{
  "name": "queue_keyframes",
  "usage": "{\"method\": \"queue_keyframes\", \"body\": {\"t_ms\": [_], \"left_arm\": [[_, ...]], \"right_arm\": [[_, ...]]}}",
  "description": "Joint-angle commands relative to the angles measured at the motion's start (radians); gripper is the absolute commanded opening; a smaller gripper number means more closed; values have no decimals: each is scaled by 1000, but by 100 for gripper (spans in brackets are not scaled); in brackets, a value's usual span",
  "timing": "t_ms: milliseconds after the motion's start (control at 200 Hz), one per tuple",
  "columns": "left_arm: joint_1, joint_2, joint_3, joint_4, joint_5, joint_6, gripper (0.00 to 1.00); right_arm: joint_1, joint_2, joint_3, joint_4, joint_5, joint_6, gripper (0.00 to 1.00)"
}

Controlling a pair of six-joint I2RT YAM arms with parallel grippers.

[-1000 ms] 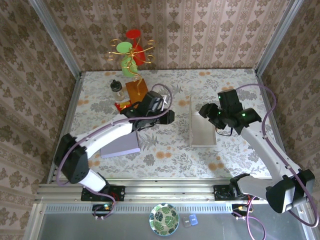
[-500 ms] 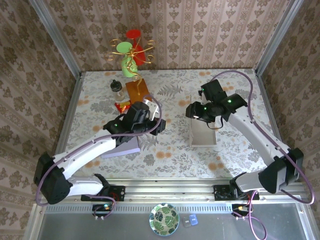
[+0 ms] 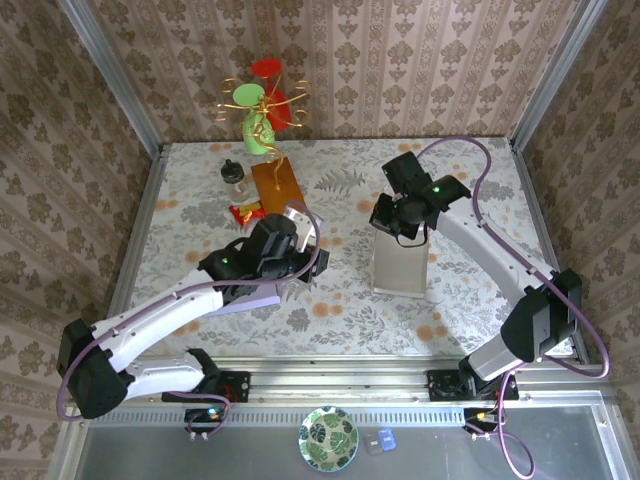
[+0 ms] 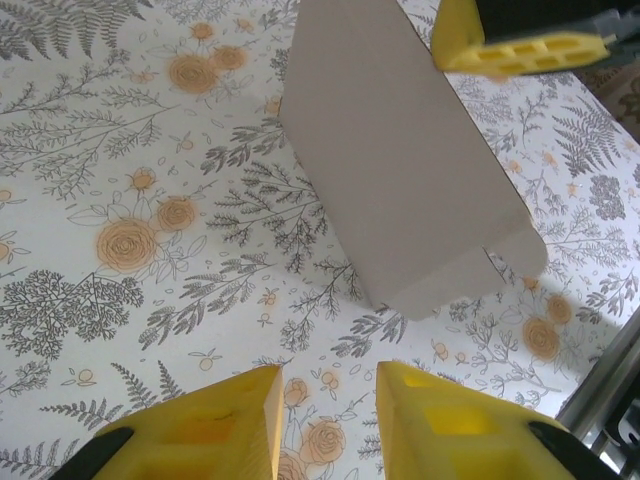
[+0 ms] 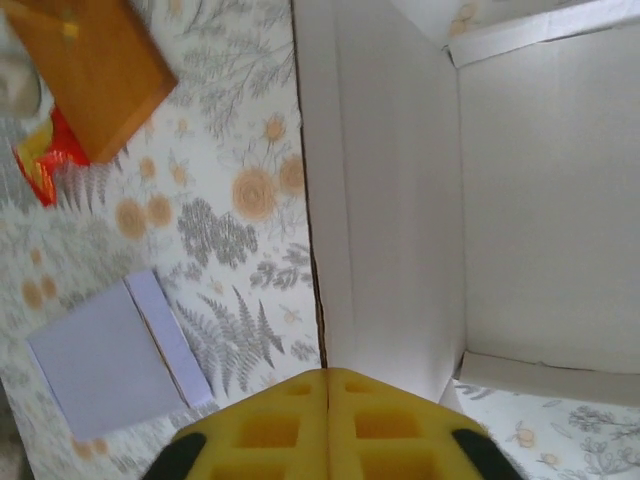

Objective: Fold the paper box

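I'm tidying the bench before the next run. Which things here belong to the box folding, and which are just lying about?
In the job: paper box, right end effector clamped on its wall, left end effector open nearby.
Lying about: lavender sheet, orange block, small bottle, red packet, wire ornament, patterned bowl.

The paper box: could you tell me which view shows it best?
Left wrist: the paper box appears large, nearly whole, outer panel clear. Top external shows it small, far end under the right gripper; right wrist shows its inside, cropped.
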Motion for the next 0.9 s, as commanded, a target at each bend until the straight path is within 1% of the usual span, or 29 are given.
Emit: {"method": "queue_keyframes", "body": {"t_ms": [0, 140, 265, 325, 405, 480, 540, 675, 795, 845, 895], "left_arm": [[-12, -11, 14, -39, -17, 26, 31], [-16, -16, 13, -51, -11, 22, 31], [-15, -20, 10, -69, -5, 18, 31], [-16, -23, 6, -72, 4, 13, 31], [-15, -25, 2, -77, 18, 4, 31], [-16, -24, -3, -75, 31, -8, 31], [-16, -21, -7, -68, 44, -12, 31], [-15, 9, 7, -69, 70, 0, 32], [-14, 46, 38, -99, 73, 41, 33], [-12, 58, 45, -103, 72, 58, 33], [-8, 70, 51, -104, 72, 71, 34]], "right_arm": [[10, -40, -10, 14, 141, 231, 0], [18, -48, 6, -34, 262, 481, 0], [30, -35, 8, -76, 342, 773, 0], [39, -15, 41, -122, 390, 908, 0], [37, 35, 122, -199, 427, 1012, 0], [27, 90, 189, -235, 426, 1087, 0], [23, 129, 218, -227, 423, 1132, 0], [20, 218, 320, -263, 410, 1166, 0], [20, 241, 337, -259, 409, 1168, 1], [20, 241, 331, -248, 405, 1160, 4], [19, 239, 321, -232, 401, 1146, 9]]}}
